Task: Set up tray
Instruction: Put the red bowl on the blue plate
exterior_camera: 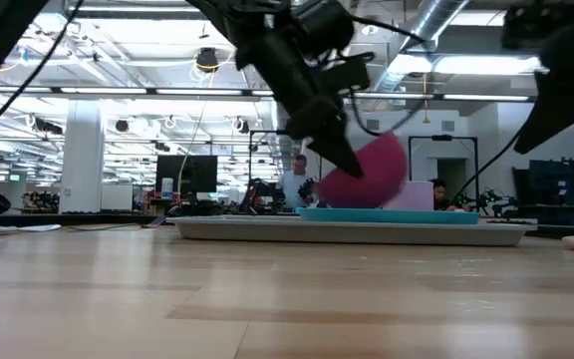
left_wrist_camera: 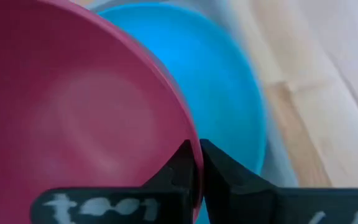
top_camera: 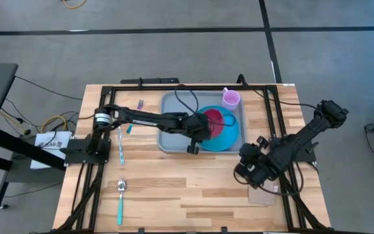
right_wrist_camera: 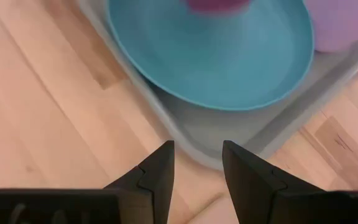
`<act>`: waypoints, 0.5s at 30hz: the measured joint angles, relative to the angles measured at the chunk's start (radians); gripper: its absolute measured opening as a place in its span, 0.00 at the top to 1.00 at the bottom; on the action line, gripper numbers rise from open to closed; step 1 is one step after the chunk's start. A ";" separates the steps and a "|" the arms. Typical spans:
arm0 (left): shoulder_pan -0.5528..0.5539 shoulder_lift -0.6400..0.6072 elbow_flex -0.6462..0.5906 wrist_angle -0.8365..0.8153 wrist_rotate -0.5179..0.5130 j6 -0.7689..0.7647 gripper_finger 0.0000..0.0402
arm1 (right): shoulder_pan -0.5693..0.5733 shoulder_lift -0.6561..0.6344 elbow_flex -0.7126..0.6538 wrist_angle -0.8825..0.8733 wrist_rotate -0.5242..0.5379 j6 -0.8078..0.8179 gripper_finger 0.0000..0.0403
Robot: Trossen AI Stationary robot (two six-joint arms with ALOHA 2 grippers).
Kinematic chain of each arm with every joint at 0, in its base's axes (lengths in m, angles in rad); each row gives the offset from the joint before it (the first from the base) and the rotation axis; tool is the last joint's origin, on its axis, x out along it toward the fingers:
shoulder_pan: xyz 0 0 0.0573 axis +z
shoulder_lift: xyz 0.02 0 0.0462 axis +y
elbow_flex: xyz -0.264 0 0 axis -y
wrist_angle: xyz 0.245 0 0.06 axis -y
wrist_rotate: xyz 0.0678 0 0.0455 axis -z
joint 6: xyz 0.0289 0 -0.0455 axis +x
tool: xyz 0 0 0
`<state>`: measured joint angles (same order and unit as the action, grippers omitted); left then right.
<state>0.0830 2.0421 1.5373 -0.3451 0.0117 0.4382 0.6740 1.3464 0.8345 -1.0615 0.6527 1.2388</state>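
Right now the left claw (left_wrist_camera: 196, 163) is clenched on the thin rim of a magenta bowl (top_camera: 213, 121), holding it tilted above the bright-blue plate (top_camera: 229, 136), which lies in the pale grey-blue tray (top_camera: 174, 104) on the wooden table (top_camera: 174, 188). The pinch takes only a narrow edge of the rim, so the bowl could pivot or slip out and drop crooked onto the plate, perhaps knocking it. A lilac cup (top_camera: 231, 98) stands in the tray's far corner, just beside the plate; a tilted bowl swung that way could tip it. The right claw (right_wrist_camera: 197, 165) hangs released, empty, just off the tray's near edge, close to a tan napkin (top_camera: 261, 196); any reach toward the tray now risks crossing the left arm's path.
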 joint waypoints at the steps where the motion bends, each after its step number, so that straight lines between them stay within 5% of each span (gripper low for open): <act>1: -0.004 0.015 0.017 -0.025 0.007 0.042 1.00 | 0.014 0.000 0.000 0.000 0.009 0.000 0.68; 10: -0.031 0.056 0.075 -0.105 -0.182 0.251 1.00 | 0.046 0.000 0.000 0.004 0.046 0.019 0.68; 15: -0.034 0.055 0.075 -0.109 -0.170 0.297 0.96 | 0.046 0.000 0.000 0.023 0.053 0.019 0.68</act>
<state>0.0494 2.0975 1.6127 -0.4545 -0.1586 0.7354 0.7197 1.3468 0.8345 -1.0388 0.7055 1.2582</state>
